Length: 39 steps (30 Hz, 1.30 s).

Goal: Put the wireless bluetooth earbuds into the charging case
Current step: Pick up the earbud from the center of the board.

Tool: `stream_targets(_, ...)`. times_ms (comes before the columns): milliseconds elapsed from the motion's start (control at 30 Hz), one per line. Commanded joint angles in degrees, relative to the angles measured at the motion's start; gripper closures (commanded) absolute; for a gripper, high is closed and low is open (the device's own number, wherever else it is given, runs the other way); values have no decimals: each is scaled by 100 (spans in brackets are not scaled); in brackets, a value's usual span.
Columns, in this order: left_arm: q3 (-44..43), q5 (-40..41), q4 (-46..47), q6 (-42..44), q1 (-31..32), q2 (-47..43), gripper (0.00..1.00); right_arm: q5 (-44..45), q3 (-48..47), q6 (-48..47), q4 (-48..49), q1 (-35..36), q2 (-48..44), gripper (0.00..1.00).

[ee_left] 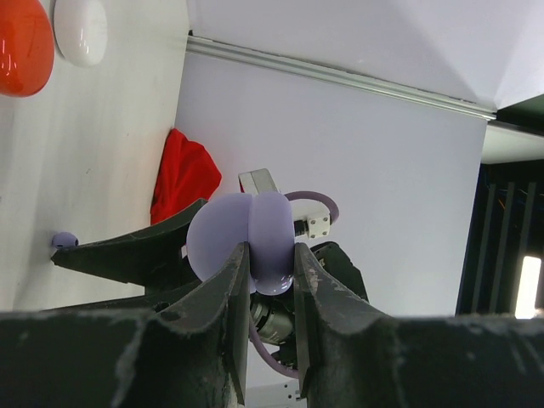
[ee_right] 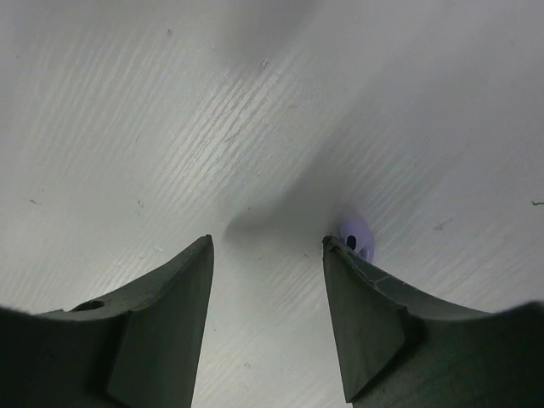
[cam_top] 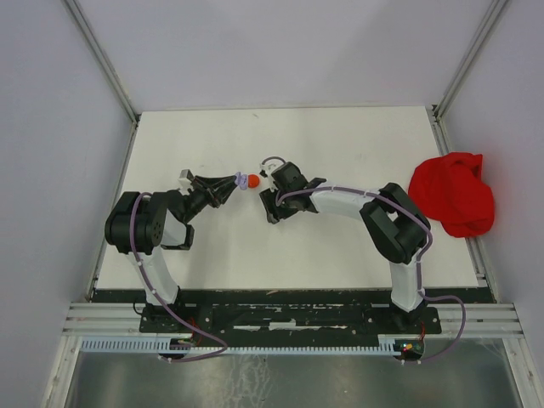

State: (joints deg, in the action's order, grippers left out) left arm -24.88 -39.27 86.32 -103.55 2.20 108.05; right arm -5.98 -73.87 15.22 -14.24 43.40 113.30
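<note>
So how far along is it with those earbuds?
Early, I think. Done: no earbud is visibly in a case yet. In hand: the left gripper is shut on the purple case, and the right gripper stands open beside a purple earbud. Left: grabbing that earbud and inserting it.

The purple charging case [ee_left: 255, 229] is hidden along its lower edge by the left gripper [ee_left: 270, 251]. Up and left of it, a red case [ee_left: 21, 42] and a white case [ee_left: 81, 30] are cut off by the picture's edge. Left of it, a purple earbud [ee_left: 64, 240] is too small for detail.
</note>
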Motion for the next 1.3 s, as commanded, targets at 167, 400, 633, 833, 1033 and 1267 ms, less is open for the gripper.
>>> stream_targets(167,12,-116,527,-170,-52,-148,97,86,-473,51,123,28,197,38)
stream_targets(400,4,-111,539,-152,-53,-95,97,154,-624,-116,61,33,-25,38)
stream_targets(633,15,-116,542,-143,-53,-114,97,651,-1169,-449,-734,20,-149,38)
stream_targets(833,38,-139,506,-114,-53,-178,97,915,-1906,-646,-2012,-14,209,41)
stream_targets(1033,16,-150,404,-75,-53,-243,97,782,-2099,-699,-2390,-83,419,45)
stream_targets(1267,-1,-156,228,1,-45,-339,97,636,-2361,-798,-2707,-103,729,46)
